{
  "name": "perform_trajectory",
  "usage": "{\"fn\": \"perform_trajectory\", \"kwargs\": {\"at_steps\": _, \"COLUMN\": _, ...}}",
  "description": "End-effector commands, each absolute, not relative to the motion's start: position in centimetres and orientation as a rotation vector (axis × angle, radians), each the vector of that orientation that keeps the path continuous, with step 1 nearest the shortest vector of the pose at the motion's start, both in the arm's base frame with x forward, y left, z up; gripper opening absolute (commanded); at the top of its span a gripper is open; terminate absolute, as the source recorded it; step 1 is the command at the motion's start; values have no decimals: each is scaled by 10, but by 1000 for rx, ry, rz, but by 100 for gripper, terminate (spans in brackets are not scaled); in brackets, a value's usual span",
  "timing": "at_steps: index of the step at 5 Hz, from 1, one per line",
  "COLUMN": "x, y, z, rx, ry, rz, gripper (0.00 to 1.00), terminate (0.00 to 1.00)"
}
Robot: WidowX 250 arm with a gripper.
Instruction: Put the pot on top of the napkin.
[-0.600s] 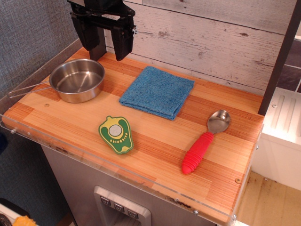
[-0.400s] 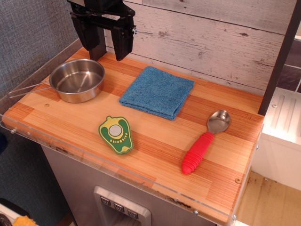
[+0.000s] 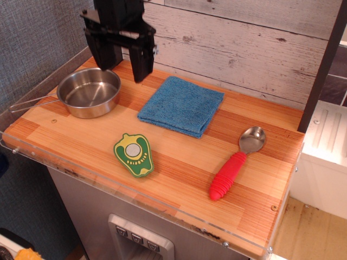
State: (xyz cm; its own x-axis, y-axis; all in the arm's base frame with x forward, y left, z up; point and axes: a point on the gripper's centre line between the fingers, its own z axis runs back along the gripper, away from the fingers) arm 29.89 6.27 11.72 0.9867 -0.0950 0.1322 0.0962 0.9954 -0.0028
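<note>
**Gripper spread wide, holding nothing**

Gripper (image 3: pixel 123 67) hangs above the table's (image 3: pixel 179 162) back-left area. Pot (image 3: pixel 89 92) sits just below-left of it — untouched. Napkin (image 3: pixel 181 105) lies flat to its right, apart from the pot.

There are no words, numbers or brand names to read anywhere. The green and yellow pepper toy (image 3: pixel 134 154), on the table (image 3: pixel 179 162) in front of the fingers (image 3: pixel 142 64), has an arc of tiny yellow marks below its pale middle, but they are seeds, not writing.
</note>
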Motion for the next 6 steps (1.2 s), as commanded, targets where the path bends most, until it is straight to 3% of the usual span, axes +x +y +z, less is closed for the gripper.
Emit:
{"fn": "perform_trajectory", "kwargs": {"at_steps": 1, "x": 305, "y": 104, "z": 98, "rx": 123, "ry": -194, "rz": -70, "gripper": 100, "terminate": 0}}
{"fn": "perform_trajectory", "kwargs": {"at_steps": 3, "x": 322, "y": 124, "z": 50, "rx": 96, "ry": -137, "rz": -36, "gripper": 100, "terminate": 0}}
{"fn": "perform_trajectory", "kwargs": {"at_steps": 5, "x": 337, "y": 124, "z": 32, "rx": 87, "ry": -126, "rz": -37, "gripper": 100, "terminate": 0}}
{"fn": "perform_trajectory", "kwargs": {"at_steps": 6, "x": 338, "y": 121, "z": 28, "rx": 72, "ry": -127, "rz": -61, "gripper": 0, "terminate": 0}}
